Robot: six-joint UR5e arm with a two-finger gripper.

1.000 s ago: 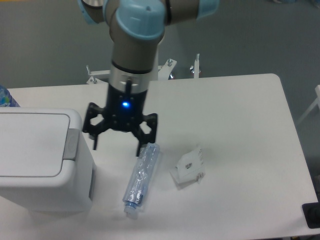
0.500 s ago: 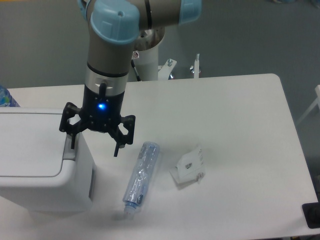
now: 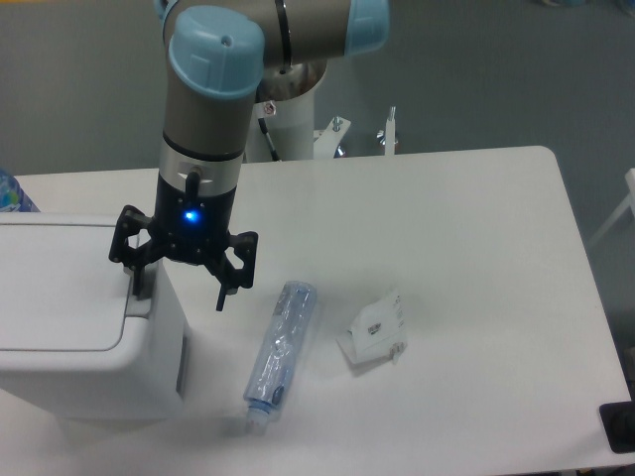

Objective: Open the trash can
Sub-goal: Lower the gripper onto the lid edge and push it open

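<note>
Here, gripper [image 3: 177,281] splayed over boxy white trash can [image 3: 69,327].

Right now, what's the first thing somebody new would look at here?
Probably the pincer with its glowing blue light, spread open right over the edge of the big white trash can at the left, whose lid is not open yet. Next, the clear bottle lying on the table, with a crumpled wrapper to its right.
</note>
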